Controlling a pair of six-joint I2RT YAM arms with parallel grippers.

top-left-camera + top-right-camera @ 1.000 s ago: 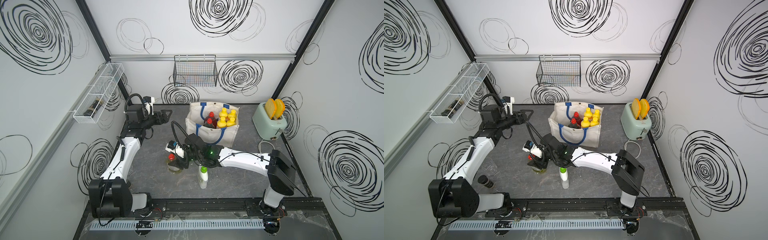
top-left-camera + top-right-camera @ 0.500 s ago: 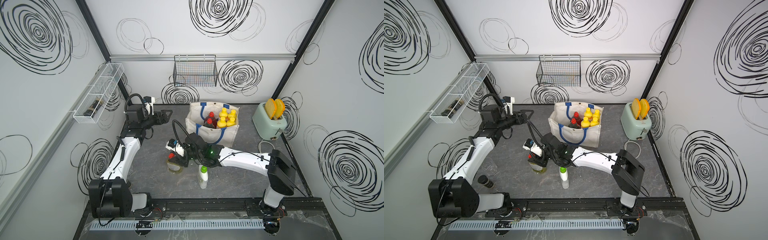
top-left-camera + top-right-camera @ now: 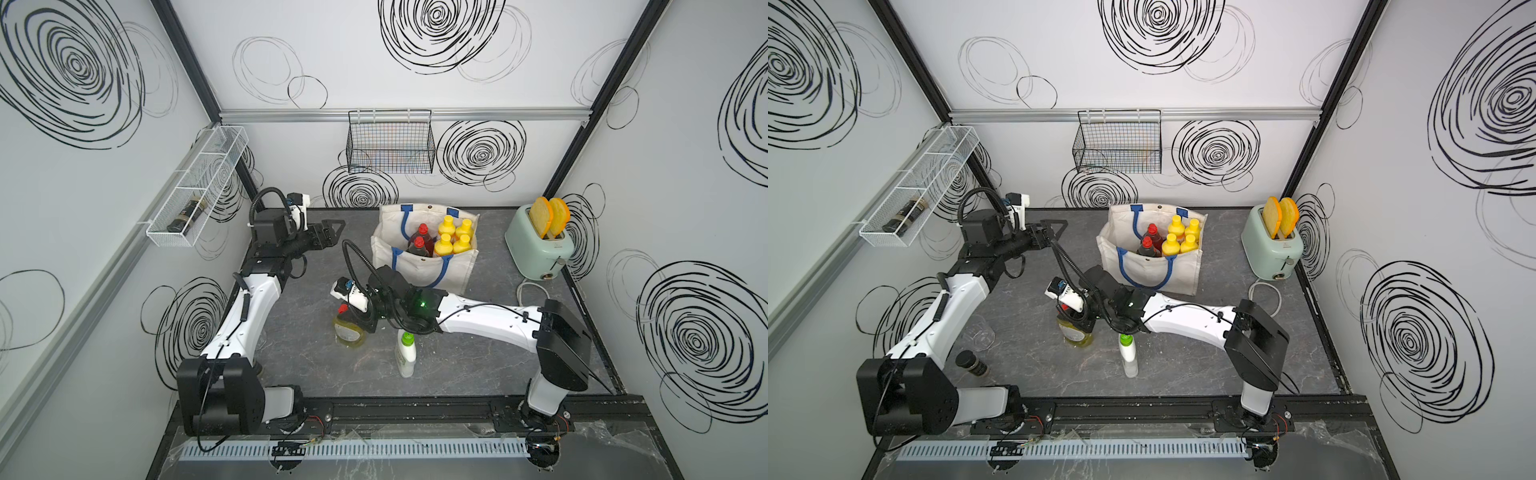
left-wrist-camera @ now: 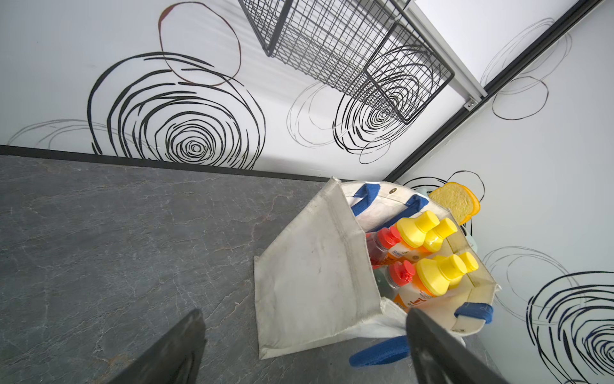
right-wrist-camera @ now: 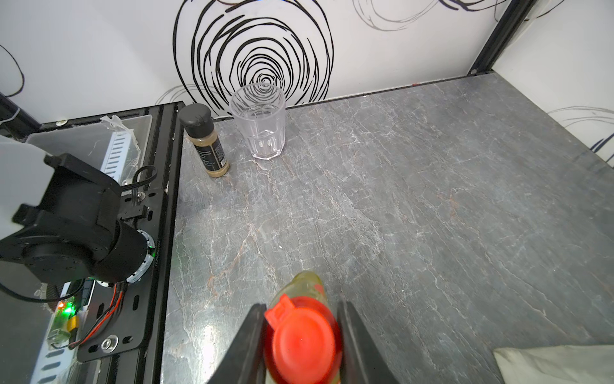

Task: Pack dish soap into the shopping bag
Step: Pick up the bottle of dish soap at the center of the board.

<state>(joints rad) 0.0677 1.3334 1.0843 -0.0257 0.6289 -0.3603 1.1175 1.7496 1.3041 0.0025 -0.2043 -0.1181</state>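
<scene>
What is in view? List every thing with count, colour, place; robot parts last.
white fabric tote with blue handles: 1, back middle of table
tall plastic bottles: 4, orange, yellow caps, inside tote
squat plastic bottles: 2, red caps, inside tote
squat yellow-liquid plastic bottle: 1, red cap, before tote
slim plastic bottle: 1, white, green cap, upright, front
toaster holding two toast slices: 1, mint green, back right
wire basket: 1, black, back wall
wire shelf: 1, white, left wall, holds dark jar
tumbler: 1, clear, front left
spice jar: 1, tan, black cap, beside tumbler
left gripper: 1, black, open, left of tote
right gripper: 1, black, shut on yellow-liquid bottle's cap
</scene>
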